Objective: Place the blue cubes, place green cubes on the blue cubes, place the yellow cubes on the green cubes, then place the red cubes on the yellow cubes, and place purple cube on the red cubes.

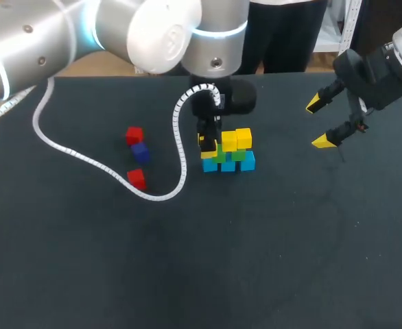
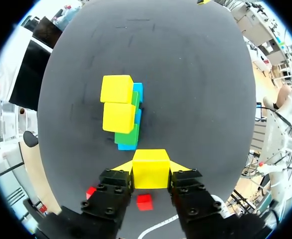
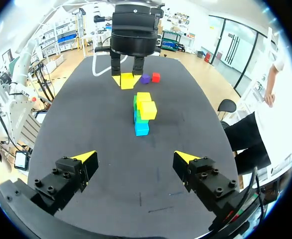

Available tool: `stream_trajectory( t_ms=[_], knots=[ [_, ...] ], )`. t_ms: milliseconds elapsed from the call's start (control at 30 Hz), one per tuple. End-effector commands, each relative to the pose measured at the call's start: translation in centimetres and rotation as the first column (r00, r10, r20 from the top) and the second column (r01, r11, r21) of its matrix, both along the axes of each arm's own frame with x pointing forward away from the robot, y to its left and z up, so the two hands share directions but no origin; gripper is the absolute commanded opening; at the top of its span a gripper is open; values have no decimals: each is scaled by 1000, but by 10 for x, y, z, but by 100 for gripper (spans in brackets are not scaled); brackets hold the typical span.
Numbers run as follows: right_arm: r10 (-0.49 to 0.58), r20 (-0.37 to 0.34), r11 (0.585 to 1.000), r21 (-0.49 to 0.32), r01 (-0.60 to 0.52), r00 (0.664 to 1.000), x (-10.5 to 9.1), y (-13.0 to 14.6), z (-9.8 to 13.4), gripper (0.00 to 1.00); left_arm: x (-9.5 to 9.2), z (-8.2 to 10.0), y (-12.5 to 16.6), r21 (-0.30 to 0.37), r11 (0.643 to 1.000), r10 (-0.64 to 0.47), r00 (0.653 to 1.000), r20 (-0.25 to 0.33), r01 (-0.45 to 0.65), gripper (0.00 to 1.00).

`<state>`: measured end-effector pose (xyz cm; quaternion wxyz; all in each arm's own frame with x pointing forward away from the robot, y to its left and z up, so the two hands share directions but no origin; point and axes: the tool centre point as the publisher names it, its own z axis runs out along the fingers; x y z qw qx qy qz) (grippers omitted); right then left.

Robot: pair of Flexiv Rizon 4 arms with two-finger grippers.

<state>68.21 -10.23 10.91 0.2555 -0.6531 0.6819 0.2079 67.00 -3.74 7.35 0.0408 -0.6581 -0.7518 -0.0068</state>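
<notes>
Clamping a yellow cube (image 2: 151, 169) from two sides, the fingers (image 2: 122, 167) of the left gripper (image 2: 151, 168) hold it just short of the stack (image 2: 125, 112), above the desk (image 2: 196, 99). At the near end of the stack one green cube (image 2: 128, 135) lies bare on top, beside two seated yellow cubes (image 2: 119, 117); the blue cubes (image 1: 247, 162) form the bottom row.

The bare green top looks like the target, and the margin looks thin. If the held cube comes down off-centre it could tip off the edge. If it crowds its yellow neighbour it could push that cube, and perhaps the row beneath it. The fingers flank the cube closely, so opening them against the neighbour could drag the load askew.

The left wrist view shows the grip and the bare green face; in the head view the wrist hides part of both. The head view shows the tiers from the side, plus two red cubes (image 1: 134, 135) and the purple cube (image 1: 140, 151) waiting well apart by the white cable (image 1: 84, 161). The right wrist view shows the gap between the held cube and the stack. It also shows the right gripper (image 3: 135, 158) spread wide and holding nothing, far from the stack.
</notes>
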Motion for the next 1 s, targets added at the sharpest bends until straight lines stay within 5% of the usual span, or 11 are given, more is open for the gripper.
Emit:
stream_trajectory(
  t_ms=[33,1000],
  knots=[
    [-1,2,1000,2,1,1000,-1,0,0,100,7,-1,-4,7,1000,-6,1000,-12,6,0],
    [-1,2,1000,2,1,1000,-1,0,0,100,13,-11,-4,-23,1000,-22,1000,-10,22,0]
  ],
)
